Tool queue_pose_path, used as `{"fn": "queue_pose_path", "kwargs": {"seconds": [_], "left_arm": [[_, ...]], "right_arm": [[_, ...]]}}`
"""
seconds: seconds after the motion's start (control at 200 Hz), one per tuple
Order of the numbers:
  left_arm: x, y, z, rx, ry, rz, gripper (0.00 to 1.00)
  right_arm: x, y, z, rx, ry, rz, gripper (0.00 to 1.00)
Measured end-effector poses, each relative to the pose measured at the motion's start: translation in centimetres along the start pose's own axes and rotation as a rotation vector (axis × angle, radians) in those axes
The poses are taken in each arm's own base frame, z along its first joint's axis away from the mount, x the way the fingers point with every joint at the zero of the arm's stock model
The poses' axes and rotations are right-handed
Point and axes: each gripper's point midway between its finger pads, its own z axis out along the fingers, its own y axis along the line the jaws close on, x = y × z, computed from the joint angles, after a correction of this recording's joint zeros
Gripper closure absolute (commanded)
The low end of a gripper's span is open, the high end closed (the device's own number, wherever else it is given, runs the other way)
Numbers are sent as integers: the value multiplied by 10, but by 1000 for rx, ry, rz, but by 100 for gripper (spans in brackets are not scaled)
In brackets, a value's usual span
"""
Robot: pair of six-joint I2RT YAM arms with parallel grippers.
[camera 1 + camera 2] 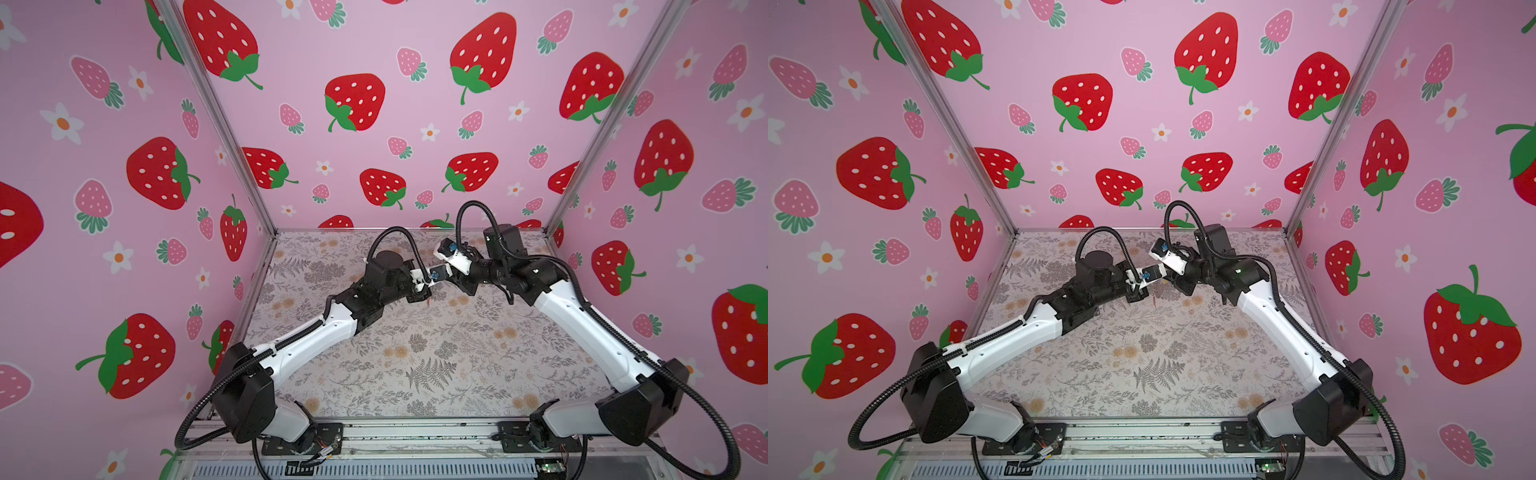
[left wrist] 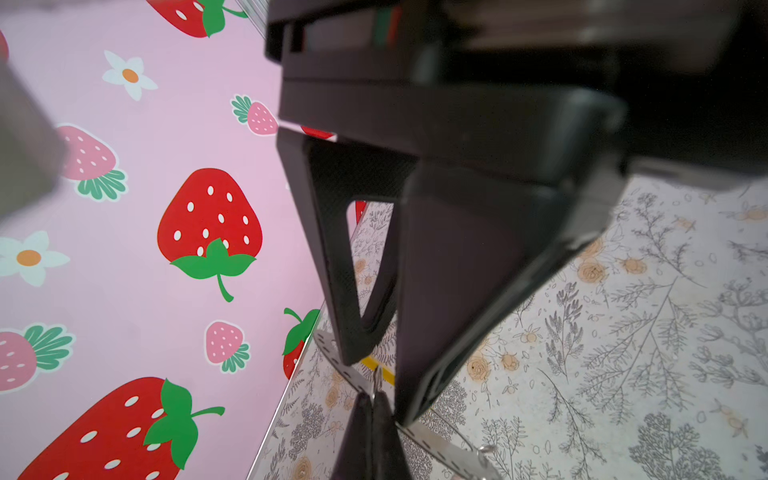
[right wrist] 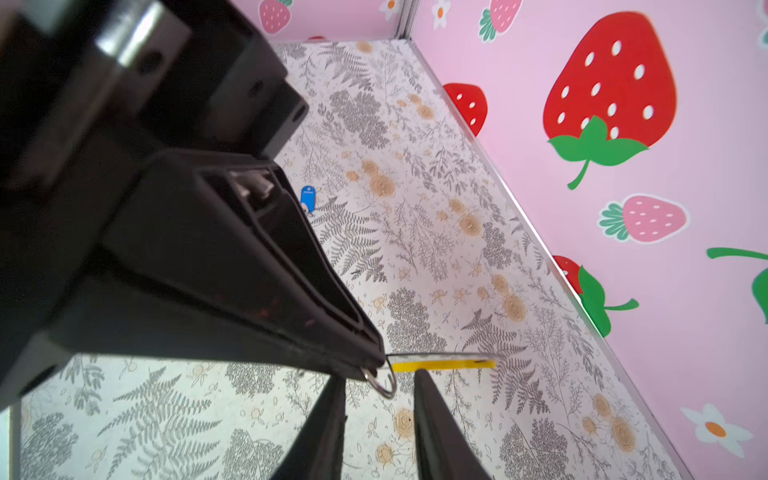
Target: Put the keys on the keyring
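Note:
The keyring, a thin grey band [image 2: 432,438] with a yellow segment [image 3: 442,365], is held above the table where the two arms meet. My left gripper [image 2: 375,401] is shut on a small metal split ring [image 3: 391,388] at its tip [image 3: 370,358]. My right gripper [image 3: 380,377] stands open, its fingers on either side of that ring and touching nothing. A key with a blue tag [image 3: 308,198] lies on the table farther off. In both top views a thin red piece [image 1: 428,300] [image 1: 1154,299] dangles under the grippers, too small to identify.
The floral table [image 1: 415,365] is enclosed by pink strawberry walls with metal corner posts [image 1: 582,174]. Both arms reach toward the back middle, and their black cables [image 1: 399,237] arch above them. The right gripper's fingers [image 2: 465,291] fill much of the left wrist view.

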Motion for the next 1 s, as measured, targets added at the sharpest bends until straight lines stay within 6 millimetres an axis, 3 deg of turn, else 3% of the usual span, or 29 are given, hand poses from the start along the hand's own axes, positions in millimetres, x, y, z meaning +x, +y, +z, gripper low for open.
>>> {"fn": "queue_pose_path", "kwargs": {"seconds": [0.375, 0.565, 0.765, 1.0], "left_arm": [[-14, 26, -18, 12, -136, -181, 100], [-20, 36, -27, 56, -218, -279, 100], [-38, 29, -31, 130, -311, -323, 100], [-43, 22, -30, 197, -367, -359, 100]], "right_arm": [[17, -11, -9, 88, -88, 17, 66], [4, -9, -12, 78, -198, 12, 70], [-11, -3, -18, 69, -313, -8, 74], [-26, -7, -24, 82, -387, -24, 76]]}}
